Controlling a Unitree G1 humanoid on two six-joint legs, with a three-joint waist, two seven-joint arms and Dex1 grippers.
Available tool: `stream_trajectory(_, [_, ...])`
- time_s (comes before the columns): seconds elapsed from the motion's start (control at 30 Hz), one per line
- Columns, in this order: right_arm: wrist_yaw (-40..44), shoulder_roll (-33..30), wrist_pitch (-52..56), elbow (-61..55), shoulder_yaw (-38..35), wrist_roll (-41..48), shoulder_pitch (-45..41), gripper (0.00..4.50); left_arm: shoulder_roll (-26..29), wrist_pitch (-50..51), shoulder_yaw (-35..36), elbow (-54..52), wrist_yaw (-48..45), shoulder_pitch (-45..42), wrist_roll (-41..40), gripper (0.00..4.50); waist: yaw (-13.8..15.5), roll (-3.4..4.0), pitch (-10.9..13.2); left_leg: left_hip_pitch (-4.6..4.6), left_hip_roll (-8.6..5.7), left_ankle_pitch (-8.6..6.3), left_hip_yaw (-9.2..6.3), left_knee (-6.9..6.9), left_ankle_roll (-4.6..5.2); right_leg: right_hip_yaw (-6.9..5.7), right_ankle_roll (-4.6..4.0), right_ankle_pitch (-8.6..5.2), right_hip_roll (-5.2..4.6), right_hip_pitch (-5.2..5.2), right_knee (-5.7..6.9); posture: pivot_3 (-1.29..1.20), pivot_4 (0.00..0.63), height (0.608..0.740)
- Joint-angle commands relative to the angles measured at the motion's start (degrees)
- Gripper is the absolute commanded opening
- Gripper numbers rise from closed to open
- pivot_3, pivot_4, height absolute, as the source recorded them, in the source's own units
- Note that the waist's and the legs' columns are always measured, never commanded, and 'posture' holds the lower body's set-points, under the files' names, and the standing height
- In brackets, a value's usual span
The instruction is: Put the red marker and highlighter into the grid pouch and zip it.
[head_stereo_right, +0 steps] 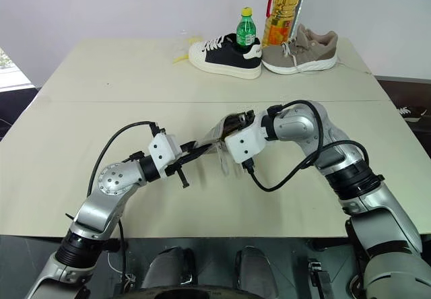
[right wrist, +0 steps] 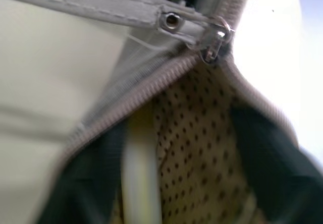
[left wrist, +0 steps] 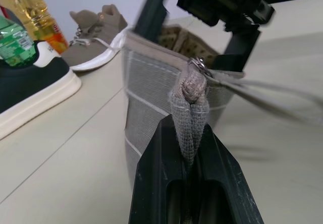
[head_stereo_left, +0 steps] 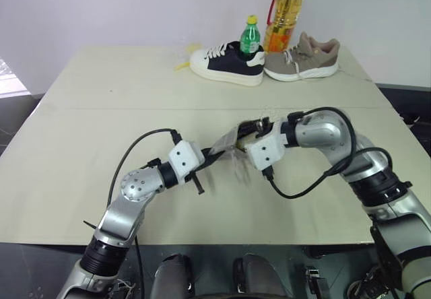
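Observation:
The grid pouch (head_stereo_left: 227, 144) hangs in the air over the table, stretched between my two grippers. My left gripper (left wrist: 189, 128) is shut on the fabric at one end of the pouch (left wrist: 151, 93), just below the zipper pull (left wrist: 199, 65). At the pouch's open mouth is my right gripper (head_stereo_left: 248, 129), its dark fingers (right wrist: 272, 158) spread apart on either side of the opening. In the right wrist view, a pale yellow bar, the highlighter (right wrist: 141, 173), lies inside against the tan dotted lining (right wrist: 202, 133). The red marker is out of view.
At the table's far edge stand a black-and-white sneaker (head_stereo_left: 225, 63), a tan sneaker (head_stereo_left: 302, 60), a green bottle (head_stereo_left: 250, 36) and a tall bottle of oil (head_stereo_left: 286, 13). The beige table (head_stereo_left: 81, 144) stretches wide around the arms.

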Motion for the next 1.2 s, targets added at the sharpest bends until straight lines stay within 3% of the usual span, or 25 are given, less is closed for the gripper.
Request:
stream_trajectory(0.03, [1.1,-0.7,9.1,0.0,-8.9,9.3,-4.3,3.71,0.0,-1.3,2.2,-0.4,1.6,-0.2,0.0,0.00,0.0,-0.01,0.0,-0.01,0.00,0.00,-0.01,0.00,0.00,0.00,0.00,0.00,-0.01,0.00,0.00,0.00,0.150,0.705])
stream_trajectory(0.2, [2.2,-0.3,27.4,-2.1,-17.9,23.0,-6.3,3.71,-0.6,-2.9,3.8,3.8,4.9,-2.3,1.5,0.00,0.0,-0.02,0.0,0.00,0.03,-0.01,-0.07,-0.01,0.01,0.00,-0.01,0.00,0.01,0.01,0.00,0.00,0.150,0.705])
stream_trajectory(0.33, [-0.1,0.9,40.2,-5.5,-21.0,30.1,-5.3,3.71,-1.2,-4.0,4.2,5.9,6.8,-3.4,2.1,0.00,0.0,-0.03,0.0,-0.02,0.02,-0.02,-0.07,-0.04,0.04,0.00,-0.01,0.00,-0.05,-0.01,0.00,0.00,0.150,0.705])
stream_trajectory(0.57, [-9.4,6.2,59.1,-21.7,-17.1,37.4,8.3,3.71,-3.6,-5.6,5.3,8.0,10.5,-5.1,2.7,0.00,0.1,-0.15,-0.1,-0.18,0.08,-0.03,-0.15,-0.08,0.05,-0.03,-0.01,0.00,-0.10,-0.11,-0.01,0.00,0.150,0.705])
stream_trajectory(0.9, [-22.3,15.6,71.3,-21.2,-15.6,39.8,6.6,3.71,-4.8,-5.8,4.4,5.9,9.8,-4.7,2.0,0.00,0.1,-0.16,-0.1,-0.53,-0.02,-0.03,-0.20,0.08,0.06,-0.10,0.00,0.02,-0.06,-0.38,0.06,0.00,0.150,0.705])
stream_trajectory(0.97, [-23.0,16.3,72.3,-20.9,-15.2,40.1,6.0,2.90,-4.9,-5.8,4.3,5.8,9.8,-4.6,2.1,0.00,0.1,-0.16,-0.1,-0.56,-0.03,-0.03,-0.20,0.08,0.06,-0.10,0.00,0.02,-0.06,-0.42,0.06,0.00,0.150,0.705])
stream_trajectory(1.13, [-23.9,16.0,72.5,-20.8,-14.2,39.9,5.0,0.17,-5.0,-5.9,4.5,5.5,10.0,-4.4,2.4,0.00,0.1,-0.16,-0.1,-0.57,-0.03,-0.03,-0.20,0.06,0.06,-0.11,0.00,0.02,-0.03,-0.42,0.04,0.00,0.150,0.705])
stream_trajectory(1.2, [-23.8,14.4,71.3,-19.9,-14.2,38.8,4.1,0.03,-4.6,-6.1,4.9,5.2,9.9,-4.1,2.4,0.00,0.0,-0.16,-0.1,-0.57,-0.03,-0.03,-0.21,0.06,0.06,-0.11,0.00,0.02,-0.03,-0.42,0.04,0.00,0.150,0.705])
